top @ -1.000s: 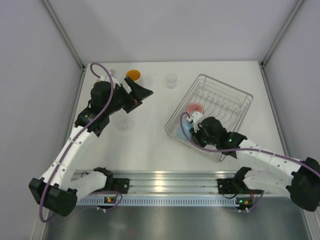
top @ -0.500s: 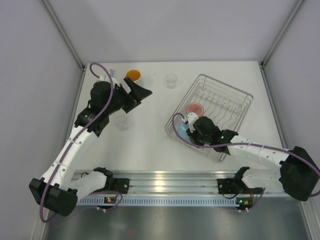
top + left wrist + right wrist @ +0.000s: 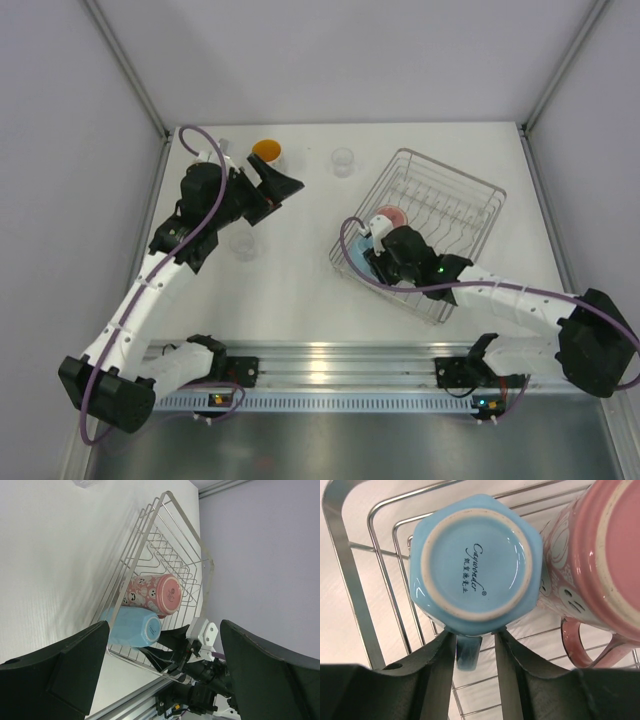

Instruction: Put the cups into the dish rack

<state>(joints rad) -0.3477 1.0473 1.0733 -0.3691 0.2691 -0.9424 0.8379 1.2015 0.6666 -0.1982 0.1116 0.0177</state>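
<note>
Right now the right gripper (image 3: 474, 637) sits over the near-left corner of the dish rack (image 3: 340, 555). Its jaws are slightly apart, straddling the handle of the light blue cup (image 3: 476, 570), with a gap showing on one side. The blue cup stands base-up in that corner and the pink cup (image 3: 592, 565) is just beside it, also base-up. Left gripper (image 3: 283, 186) hovers over the table (image 3: 300, 290) with its jaws spread wide and nothing in them, near the orange-inside mug (image 3: 266, 150). Clear glass (image 3: 343, 160) stands on the table between mug and rack.
</note>
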